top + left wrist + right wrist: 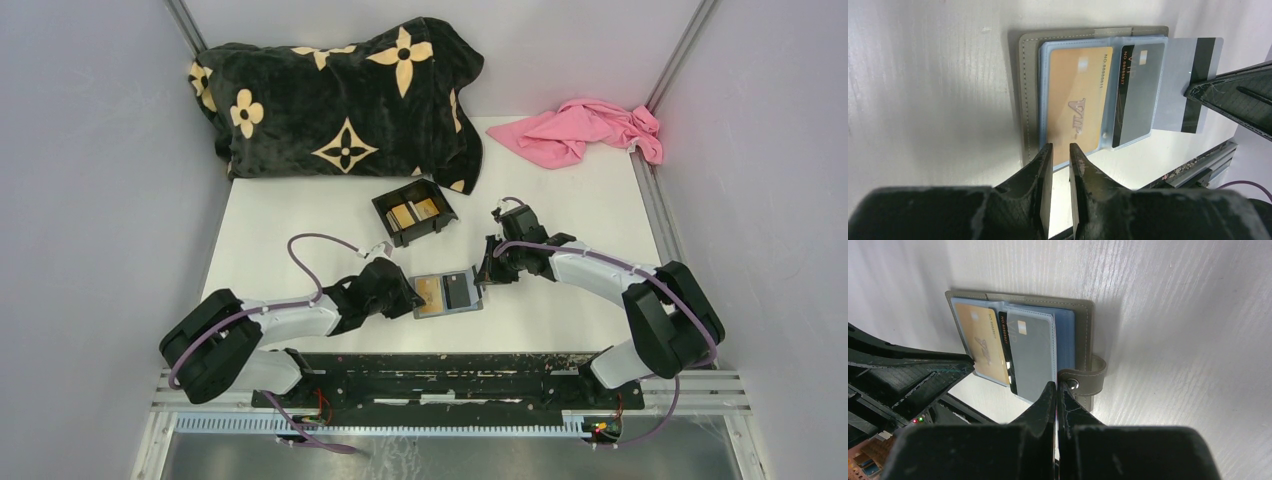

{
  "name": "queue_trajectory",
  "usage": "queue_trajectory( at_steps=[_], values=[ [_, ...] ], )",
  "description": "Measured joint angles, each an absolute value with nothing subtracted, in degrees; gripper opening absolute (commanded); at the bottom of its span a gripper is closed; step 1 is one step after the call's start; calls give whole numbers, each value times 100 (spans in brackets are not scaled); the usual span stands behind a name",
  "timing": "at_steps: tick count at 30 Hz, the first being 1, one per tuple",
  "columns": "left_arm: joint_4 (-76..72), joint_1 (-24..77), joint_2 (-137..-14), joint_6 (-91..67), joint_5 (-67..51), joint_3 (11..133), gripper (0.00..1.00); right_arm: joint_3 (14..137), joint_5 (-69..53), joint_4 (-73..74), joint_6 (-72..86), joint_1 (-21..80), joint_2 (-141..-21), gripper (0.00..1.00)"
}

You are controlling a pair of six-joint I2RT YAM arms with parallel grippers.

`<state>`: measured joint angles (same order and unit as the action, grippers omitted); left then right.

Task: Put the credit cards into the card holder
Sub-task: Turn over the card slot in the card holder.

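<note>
The grey card holder (450, 312) lies open on the white table between my two grippers. In the left wrist view, the card holder (1028, 100) has a gold card (1078, 100) in its left clear sleeve. A black-edged grey card (1135, 95) sits in the right sleeve. My right gripper (487, 278) is shut on a silvery card (1178, 85) with a black stripe, which overlaps the holder's right edge. This gripper (1057, 386) sits beside the clasp tab (1093, 377). My left gripper (1060, 149) stands narrowly open, its tips at the gold card's near sleeve edge, with nothing gripped.
A black plastic box (414, 212) with gold cards inside stands just behind the holder. At the back left lies a black flower-patterned pillow (340, 95), with a pink cloth (585, 130) at the back right. Grey walls close in both sides.
</note>
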<state>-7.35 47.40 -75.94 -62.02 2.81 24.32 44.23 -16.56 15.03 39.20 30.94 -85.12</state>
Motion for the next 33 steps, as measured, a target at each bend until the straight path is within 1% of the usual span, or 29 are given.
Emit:
queue_trajectory(
  at_steps=[19, 33],
  values=[
    [-569, 4740, -7555, -6187, 314, 2429, 23, 4668, -1747, 1658, 4049, 3118, -8289, 1],
    [-580, 4740, -7570, -6101, 305, 2429, 21, 5216, -1752, 1594, 4204, 3710, -8637, 1]
  ],
)
